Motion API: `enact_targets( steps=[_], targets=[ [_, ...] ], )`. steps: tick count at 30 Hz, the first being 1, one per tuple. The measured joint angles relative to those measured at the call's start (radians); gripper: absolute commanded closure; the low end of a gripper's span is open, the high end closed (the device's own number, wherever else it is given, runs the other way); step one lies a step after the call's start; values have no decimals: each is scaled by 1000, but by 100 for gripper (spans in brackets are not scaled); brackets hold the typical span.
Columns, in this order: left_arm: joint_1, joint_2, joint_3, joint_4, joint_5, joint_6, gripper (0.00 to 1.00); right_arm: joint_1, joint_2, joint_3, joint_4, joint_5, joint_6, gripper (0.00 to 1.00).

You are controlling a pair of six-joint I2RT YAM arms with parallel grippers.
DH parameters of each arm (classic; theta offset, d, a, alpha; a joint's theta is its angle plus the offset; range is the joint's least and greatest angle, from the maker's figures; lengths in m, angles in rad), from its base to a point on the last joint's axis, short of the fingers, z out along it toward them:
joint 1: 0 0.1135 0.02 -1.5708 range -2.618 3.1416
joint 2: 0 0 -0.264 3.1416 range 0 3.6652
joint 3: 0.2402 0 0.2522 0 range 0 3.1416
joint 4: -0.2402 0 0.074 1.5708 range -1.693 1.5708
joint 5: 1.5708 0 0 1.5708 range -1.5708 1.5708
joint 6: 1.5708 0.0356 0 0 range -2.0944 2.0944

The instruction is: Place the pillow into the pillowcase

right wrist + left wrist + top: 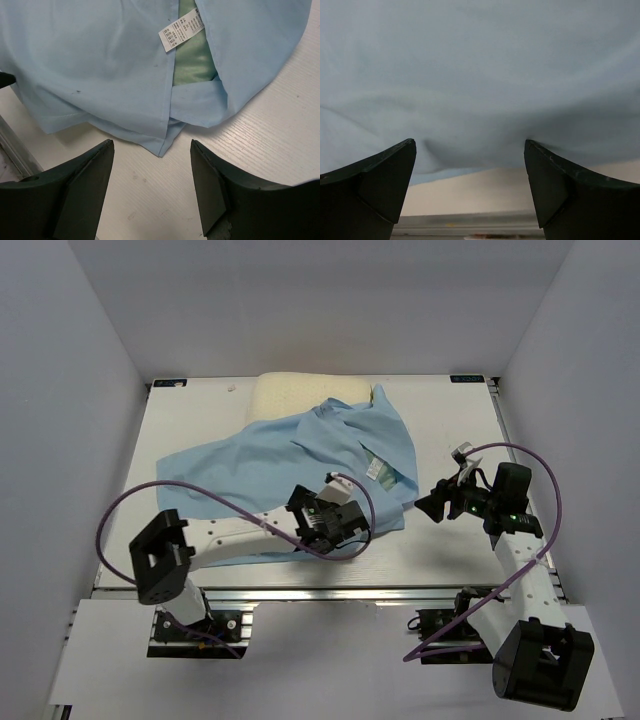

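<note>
At twelve o'clock on the table [190, 415], against the far edge: the pillow [300, 395], cream, its near part buried under the pillowcase [270, 465]. Not inside the case, only beneath it.

Pillowcase crumpled, blue side up, draped from the pillow down across the middle of the table and out toward nine o'clock.

Left gripper [470, 147] at six o'clock of the cloth, right at its near hem. Fingers spread wide, blue fabric lying below both tips, nothing pinched between them.

Right gripper [150, 145] at four o'clock of the cloth, over bare tabletop, pointed toward nine o'clock at the case's folded corner. Fingers parted a good way, holding nothing, clear of the fabric.

Just ahead of it, at twelve o'clock in the right wrist view: a slit in the blue cloth showing mint-green satin [192, 55], with a white printed label [181, 29] lying at the slit's edge
</note>
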Motion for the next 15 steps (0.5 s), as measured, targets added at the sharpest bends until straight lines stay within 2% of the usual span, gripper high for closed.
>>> enact_targets(
  steps=[4,8,9,11,12,14,15],
  targets=[
    [-1,106,12,-28,-127,31,6,0,0,0,0,0,0,32],
    [-6,147,13,-34,-207,60,32,0,0,0,-1,-1,0,32],
    [-7,156,14,-35,-219,66,43,0,0,0,-2,-1,-1,32],
    [-8,169,14,-35,-237,72,58,0,0,0,-5,-1,-1,32],
    [-7,171,14,-35,-241,77,75,0,0,0,-8,-1,-1,32],
    [-6,170,14,-37,-251,77,100,0,0,0,-14,-1,-2,32],
    [-4,166,13,-41,-255,75,100,0,0,0,-16,-1,-2,32]
  ],
)
